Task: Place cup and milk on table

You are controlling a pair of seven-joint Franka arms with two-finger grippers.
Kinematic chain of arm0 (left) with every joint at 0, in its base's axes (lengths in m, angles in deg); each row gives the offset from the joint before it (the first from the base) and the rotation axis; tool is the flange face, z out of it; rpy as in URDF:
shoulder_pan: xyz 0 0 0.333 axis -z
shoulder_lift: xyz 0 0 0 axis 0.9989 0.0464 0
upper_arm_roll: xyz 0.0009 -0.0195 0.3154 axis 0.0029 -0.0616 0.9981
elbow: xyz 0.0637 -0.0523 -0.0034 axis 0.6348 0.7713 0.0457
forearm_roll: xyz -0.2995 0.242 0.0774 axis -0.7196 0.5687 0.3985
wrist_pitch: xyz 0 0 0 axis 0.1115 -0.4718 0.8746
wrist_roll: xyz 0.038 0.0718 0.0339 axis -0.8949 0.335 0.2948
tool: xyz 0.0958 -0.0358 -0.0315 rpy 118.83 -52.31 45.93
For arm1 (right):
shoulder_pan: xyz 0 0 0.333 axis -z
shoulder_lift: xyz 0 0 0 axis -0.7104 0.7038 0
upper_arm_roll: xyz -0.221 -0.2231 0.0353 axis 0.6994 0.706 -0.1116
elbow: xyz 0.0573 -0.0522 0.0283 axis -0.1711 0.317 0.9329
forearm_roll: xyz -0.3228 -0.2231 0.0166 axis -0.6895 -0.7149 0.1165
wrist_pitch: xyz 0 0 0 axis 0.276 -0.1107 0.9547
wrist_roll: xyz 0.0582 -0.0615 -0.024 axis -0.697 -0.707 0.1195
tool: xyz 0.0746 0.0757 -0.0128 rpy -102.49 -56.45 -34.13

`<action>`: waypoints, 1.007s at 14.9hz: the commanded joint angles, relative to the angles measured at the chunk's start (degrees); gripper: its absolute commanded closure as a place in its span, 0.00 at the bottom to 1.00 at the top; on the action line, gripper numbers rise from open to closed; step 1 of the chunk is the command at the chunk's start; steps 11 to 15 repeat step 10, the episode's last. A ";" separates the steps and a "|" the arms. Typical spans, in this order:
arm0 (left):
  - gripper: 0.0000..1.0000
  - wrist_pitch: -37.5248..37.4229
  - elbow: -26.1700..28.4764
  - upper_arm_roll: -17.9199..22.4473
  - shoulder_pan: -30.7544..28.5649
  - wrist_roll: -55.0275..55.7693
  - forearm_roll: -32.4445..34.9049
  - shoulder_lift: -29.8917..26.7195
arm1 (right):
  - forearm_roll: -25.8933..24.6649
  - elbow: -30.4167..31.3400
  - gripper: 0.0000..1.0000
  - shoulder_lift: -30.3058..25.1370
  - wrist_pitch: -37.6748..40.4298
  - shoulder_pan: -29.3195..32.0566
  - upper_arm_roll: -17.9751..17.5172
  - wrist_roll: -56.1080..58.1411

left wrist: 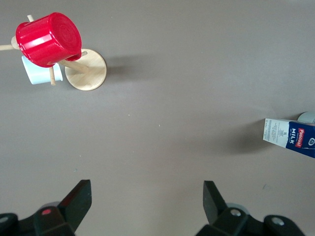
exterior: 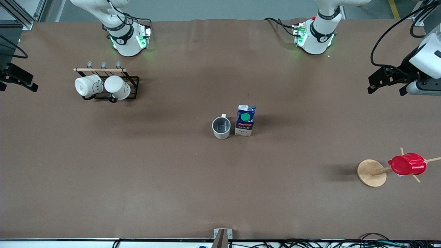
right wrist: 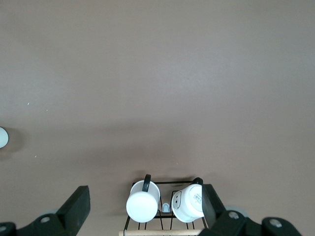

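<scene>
The cup (exterior: 221,127) and the milk (exterior: 245,120) are both standing upright on the tabletop (exterior: 193,186) near its middle, just beside each other, the milk toward the left arm's end; whether they are touching cannot be told. Neither one is being held, so the placing is judged complete, with nothing left but for the arms to wait. The left gripper (left wrist: 147,199) is hanging with its jaws spread and empty over bare tabletop at the left arm's end, well apart from the milk. The right gripper (right wrist: 146,204) is hanging likewise, jaws spread and empty, over the rack (exterior: 113,88) that is carrying two white mugs (exterior: 102,86). A red cup (exterior: 407,164) is sitting on a wooden stand (exterior: 371,173), untouched and well apart from the pair.
</scene>
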 commanded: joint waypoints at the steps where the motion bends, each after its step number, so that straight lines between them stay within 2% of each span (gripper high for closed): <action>1: 0.00 -0.42 0.27 -0.54 -0.33 -0.49 1.17 -0.28 | -0.44 1.03 0.00 -0.74 -0.64 0.59 -0.40 0.15; 15: 0.00 -1.74 0.54 -0.54 -0.24 0.39 1.17 -0.37 | -0.35 1.03 0.00 -0.74 -0.64 0.85 -0.40 0.15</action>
